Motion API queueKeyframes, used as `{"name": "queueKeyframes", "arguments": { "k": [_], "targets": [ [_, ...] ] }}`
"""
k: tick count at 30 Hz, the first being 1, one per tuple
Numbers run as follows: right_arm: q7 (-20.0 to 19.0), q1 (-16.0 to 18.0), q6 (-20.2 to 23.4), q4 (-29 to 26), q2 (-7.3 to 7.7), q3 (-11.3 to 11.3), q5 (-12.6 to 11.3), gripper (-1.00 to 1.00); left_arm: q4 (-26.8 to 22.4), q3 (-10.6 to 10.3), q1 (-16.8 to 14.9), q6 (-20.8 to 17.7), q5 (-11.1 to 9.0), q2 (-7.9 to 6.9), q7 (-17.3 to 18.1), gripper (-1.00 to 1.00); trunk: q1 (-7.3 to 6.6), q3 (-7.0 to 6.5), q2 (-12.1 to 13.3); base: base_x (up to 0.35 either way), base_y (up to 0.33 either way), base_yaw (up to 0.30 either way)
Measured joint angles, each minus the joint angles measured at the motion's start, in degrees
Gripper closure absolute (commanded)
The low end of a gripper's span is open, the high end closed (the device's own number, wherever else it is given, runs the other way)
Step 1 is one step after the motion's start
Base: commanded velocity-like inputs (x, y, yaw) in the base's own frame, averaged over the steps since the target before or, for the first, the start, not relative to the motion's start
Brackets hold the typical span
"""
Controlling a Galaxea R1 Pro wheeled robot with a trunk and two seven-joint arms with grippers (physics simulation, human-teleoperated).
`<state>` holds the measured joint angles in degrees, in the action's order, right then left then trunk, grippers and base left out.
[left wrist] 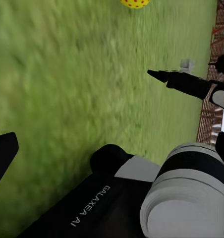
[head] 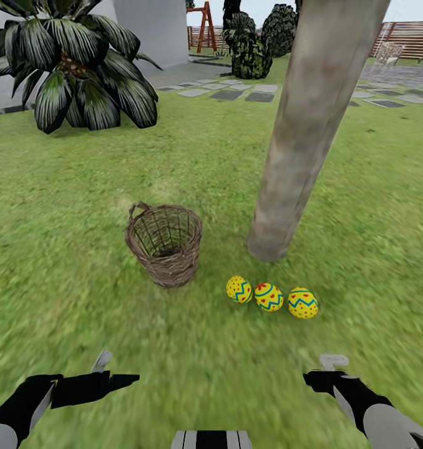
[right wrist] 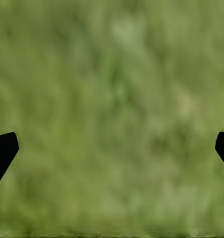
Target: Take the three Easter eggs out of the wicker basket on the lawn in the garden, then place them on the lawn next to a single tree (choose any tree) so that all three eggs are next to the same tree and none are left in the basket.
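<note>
Three yellow Easter eggs lie in a row on the lawn (head: 80, 280): one (head: 239, 289), a second (head: 269, 297) and a third (head: 303, 303). They rest just in front of the foot of the thick bare tree (head: 299, 143). The wicker basket (head: 165, 244) stands upright to their left, and I see no egg inside it. My left gripper (head: 115, 371) and right gripper (head: 324, 370) hover low over the grass nearer to me, both open with nothing in them. The right wrist view has fingertips (right wrist: 4, 151) spread wide over bare grass. One egg (left wrist: 135, 2) peeks in at the edge of the left wrist view.
A short palm (head: 80, 68) stands at the back left before a white house wall (head: 155, 28). Grey stepping stones (head: 236, 93) cross behind the tree, with dark shrubs (head: 255, 43), a playset (head: 205, 25) and a brown fence (head: 411, 34) beyond. Open grass lies around the basket.
</note>
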<state>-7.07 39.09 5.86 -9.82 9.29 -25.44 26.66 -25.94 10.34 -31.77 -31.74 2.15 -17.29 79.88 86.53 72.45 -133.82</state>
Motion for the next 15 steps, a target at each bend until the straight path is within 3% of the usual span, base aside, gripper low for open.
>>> {"name": "queueKeyframes", "arguments": {
  "k": [15],
  "targets": [
    [0.46,-0.04,-0.45,4.95,-0.05,0.00,0.04,-1.00,2.90,-0.03,0.05,-0.07,0.20,-0.07,-0.52,-1.00,-3.30,-2.69,6.02,0.000,0.000,0.000]
  ]
}}
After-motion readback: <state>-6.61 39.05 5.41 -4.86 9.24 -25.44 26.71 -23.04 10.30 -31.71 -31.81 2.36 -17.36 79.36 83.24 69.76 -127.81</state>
